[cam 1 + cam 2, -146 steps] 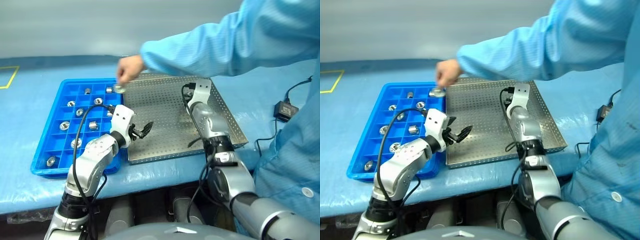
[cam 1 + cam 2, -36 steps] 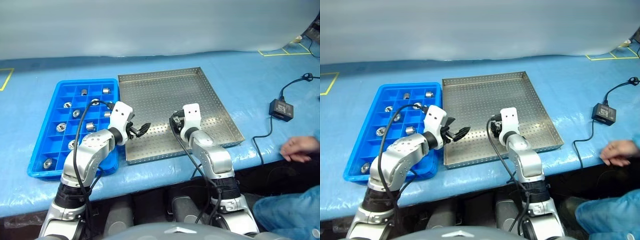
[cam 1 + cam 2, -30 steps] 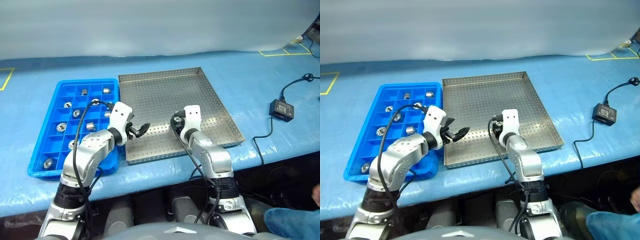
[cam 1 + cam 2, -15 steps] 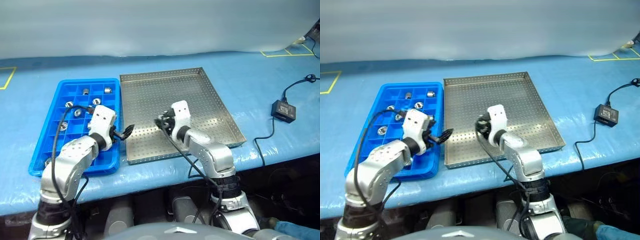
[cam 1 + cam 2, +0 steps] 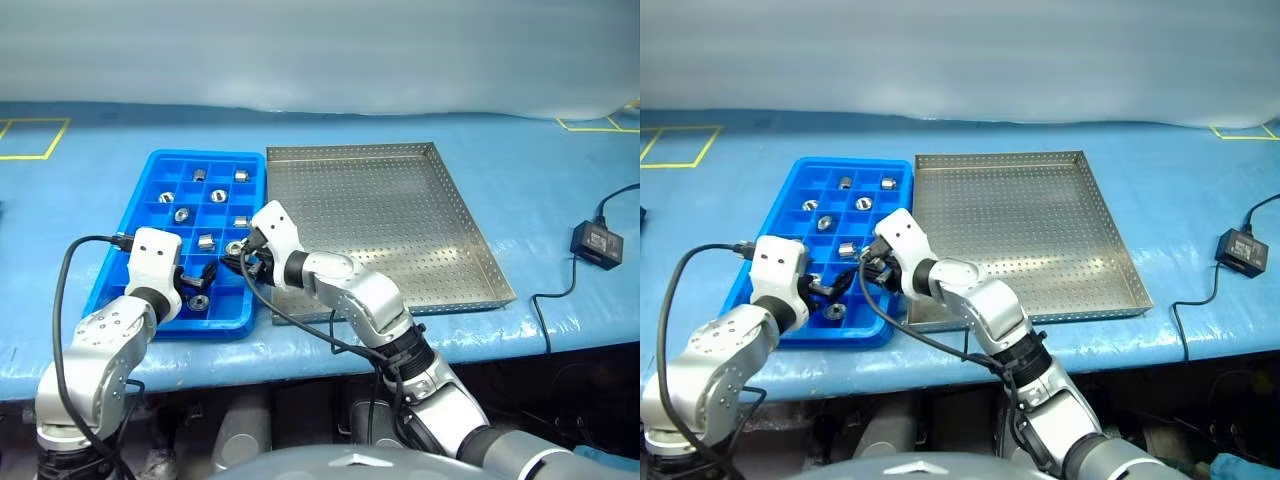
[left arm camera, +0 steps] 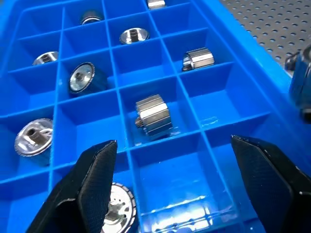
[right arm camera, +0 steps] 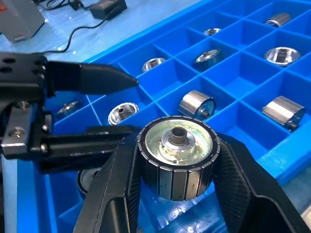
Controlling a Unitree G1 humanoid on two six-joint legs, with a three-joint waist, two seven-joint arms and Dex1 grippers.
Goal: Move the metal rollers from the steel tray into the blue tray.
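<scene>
the right gripper (image 7: 176, 194) is clenched on one of the metal rollers (image 7: 177, 162), its two black jaws pressing the ribbed flanks so the hollow end faces the wrist camera. it hangs over the 5 o'clock corner of the blue tray (image 5: 118, 262), just above the compartments there. the left gripper (image 6: 184, 187) hovers over the same end with jaws spread wide and nothing between them. other rollers lie scattered singly in the tray's cells, most towards 12 o'clock. the steel tray (image 5: 480, 245), at 3 o'clock of the blue one on the table (image 5: 80, 170), looks bare of rollers. the roller looks solid, stiff and fairly heavy for its bulk, its polished skin probably slippery; gripping across the ribbed sides, as here, seems the surest hold. let go while lying on its side, it would probably roll.
</scene>
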